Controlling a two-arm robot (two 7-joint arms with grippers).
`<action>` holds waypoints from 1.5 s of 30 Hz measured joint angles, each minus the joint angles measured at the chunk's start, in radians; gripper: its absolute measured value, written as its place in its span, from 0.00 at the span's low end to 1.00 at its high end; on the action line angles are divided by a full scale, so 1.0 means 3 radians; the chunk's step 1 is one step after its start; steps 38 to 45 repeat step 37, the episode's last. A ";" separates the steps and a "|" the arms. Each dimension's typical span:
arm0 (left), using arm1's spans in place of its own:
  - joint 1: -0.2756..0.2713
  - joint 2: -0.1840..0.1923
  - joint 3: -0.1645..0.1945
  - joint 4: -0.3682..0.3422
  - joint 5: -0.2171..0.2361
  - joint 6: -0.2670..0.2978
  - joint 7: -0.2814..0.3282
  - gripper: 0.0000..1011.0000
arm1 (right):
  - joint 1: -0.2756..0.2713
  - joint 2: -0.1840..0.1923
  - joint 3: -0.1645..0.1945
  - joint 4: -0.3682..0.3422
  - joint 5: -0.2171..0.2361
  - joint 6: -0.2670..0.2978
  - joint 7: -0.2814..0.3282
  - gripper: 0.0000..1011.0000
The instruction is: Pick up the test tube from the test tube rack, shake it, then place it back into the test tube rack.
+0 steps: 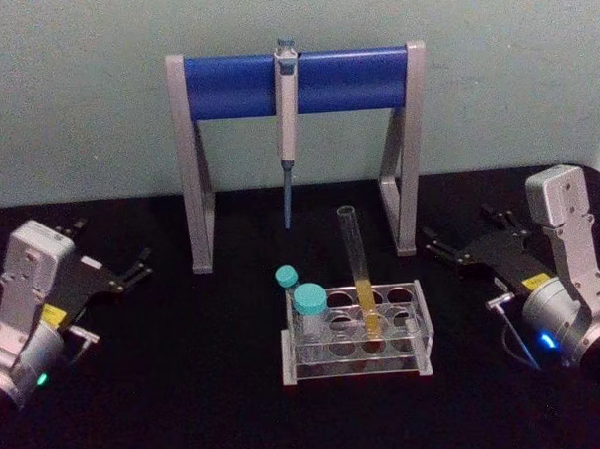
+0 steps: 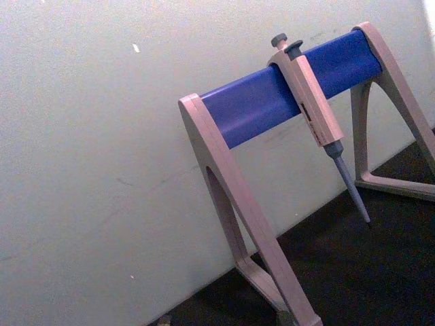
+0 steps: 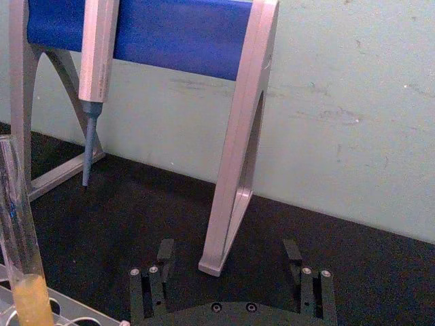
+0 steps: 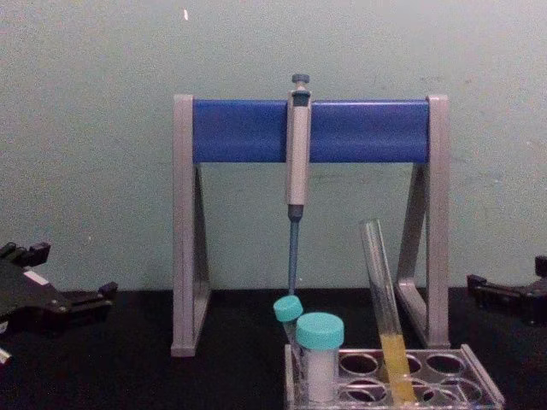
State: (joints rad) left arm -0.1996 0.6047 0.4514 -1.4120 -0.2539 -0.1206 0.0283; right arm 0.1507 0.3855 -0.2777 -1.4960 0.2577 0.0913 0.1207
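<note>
both pincers hover above the black table [image 1: 188, 406], well apart from the work between them: the left pincer [image 1: 112, 253] at the table's left side, the right pincer [image 1: 462, 237] at its right, each with fingers spread and holding nothing. in the right wrist view the right pincer's two dark fingers [image 3: 165, 252] stand apart, with a foot of the pipette stand just beyond the gap.

between the arms, the test tube [image 1: 359, 272] stands in the test tube rack [image 1: 355, 333], leaning slightly, with yellow liquid in its lower part. it seems to sit in a middle hole of the rack, though the exact row is hard to tell. two teal-capped tubes [image 1: 309, 305] occupy the rack's left end. behind the rack, the grey-and-blue pipette stand [image 1: 295, 82] holds one pipette [image 1: 288, 126] hanging tip down against the pale wall.
</note>
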 joint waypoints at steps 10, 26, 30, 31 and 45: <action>0.0000 0.0000 0.0000 0.0000 0.0000 0.0000 0.0000 0.99 | 0.0000 0.0000 0.0000 0.0000 0.0000 0.0000 0.0000 0.99; 0.0000 0.0000 0.0000 0.0000 0.0000 0.0000 0.0000 0.99 | 0.0000 0.0000 0.0000 0.0000 0.0000 0.0000 0.0000 0.99; 0.0000 0.0000 0.0000 0.0000 0.0000 0.0000 0.0000 0.99 | 0.0000 0.0000 0.0000 0.0000 0.0000 0.0000 0.0000 0.99; 0.0000 0.0000 0.0000 0.0000 0.0000 0.0000 0.0000 0.99 | 0.0000 0.0000 0.0000 0.0000 0.0000 0.0000 0.0000 0.99; 0.0000 0.0000 0.0000 0.0000 0.0000 0.0000 0.0000 0.99 | 0.0000 0.0000 0.0000 0.0000 0.0000 0.0000 0.0000 0.99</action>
